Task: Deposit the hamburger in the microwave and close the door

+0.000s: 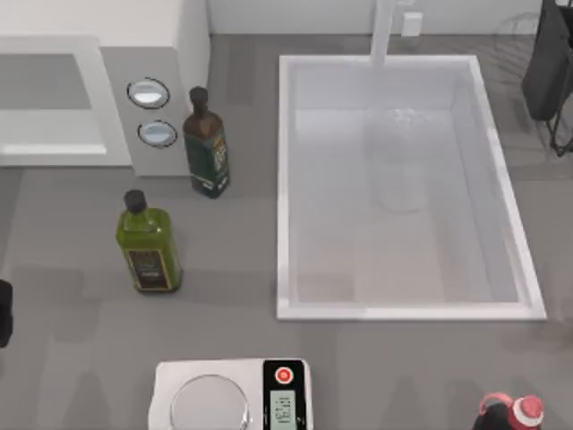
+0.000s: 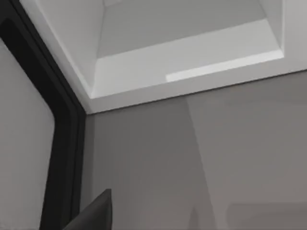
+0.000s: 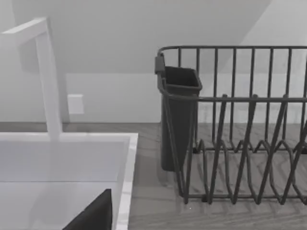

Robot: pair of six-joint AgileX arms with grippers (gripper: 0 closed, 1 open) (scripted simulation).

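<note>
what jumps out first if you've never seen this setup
The big white sink fills the right half of the counter, with a dark dish rack beyond its far right corner. Left of it stand two green bottles, and the white microwave sits in the far left corner.

Left arm point(image 1: 4, 313): a small black, rounded piece at the left edge of the top view, matt, without visible markings. Dish rack point(image 1: 548, 67): a larger black, blocky body at the upper right corner, with thin dark parts below it. Both wrist views show a dark grey, flat-faced wedge with a straight slanted edge.
</note>
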